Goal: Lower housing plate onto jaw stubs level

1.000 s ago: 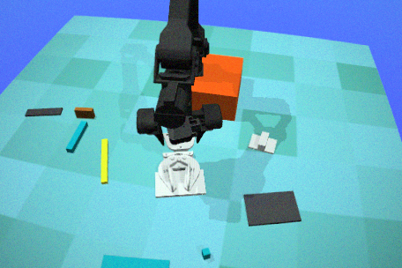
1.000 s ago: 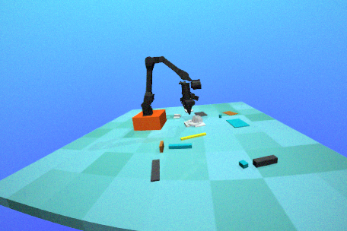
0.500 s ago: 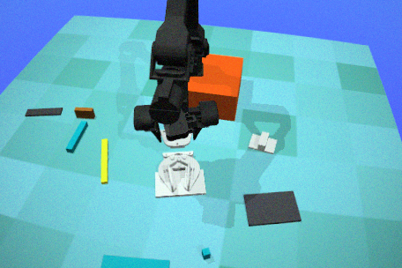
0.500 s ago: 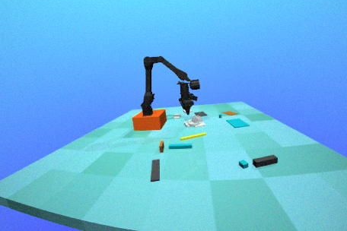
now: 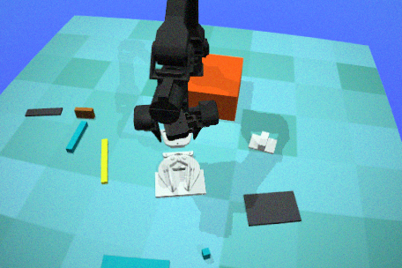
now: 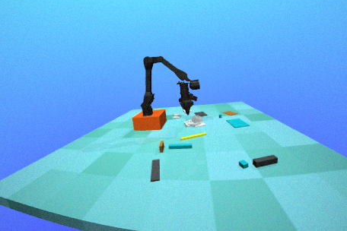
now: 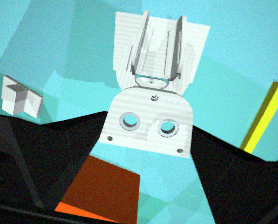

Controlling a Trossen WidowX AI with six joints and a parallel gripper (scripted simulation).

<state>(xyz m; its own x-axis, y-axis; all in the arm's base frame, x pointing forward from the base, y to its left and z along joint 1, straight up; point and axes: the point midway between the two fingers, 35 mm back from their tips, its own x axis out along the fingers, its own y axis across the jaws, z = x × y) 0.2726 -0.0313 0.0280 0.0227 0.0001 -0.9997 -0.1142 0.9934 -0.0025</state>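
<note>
My gripper [image 5: 178,138] [image 6: 187,112] [image 7: 146,121] is shut on the white housing plate [image 5: 177,144] [image 7: 149,108], one finger on each side edge. The plate has two large round holes and small screw holes. It hangs above the table, on the robot-base side of the white base [image 5: 162,191] [image 6: 189,125] [image 7: 199,40]. Two curved jaws [image 5: 191,178] [image 7: 179,47] stand side by side on that base. In the wrist view the plate's rounded edge borders on the near end of the jaws and hides part of it. The height between plate and jaws, and the stubs, cannot be made out clearly.
An orange block [image 5: 220,78] [image 6: 150,121] [image 7: 112,185] is under the arm. A white stepped piece [image 5: 264,142] [image 7: 20,100] and a dark plate [image 5: 273,208] lie to the right in the top view; a yellow bar [image 5: 104,161] [image 7: 262,116] and a teal bar [image 5: 77,136] lie left.
</note>
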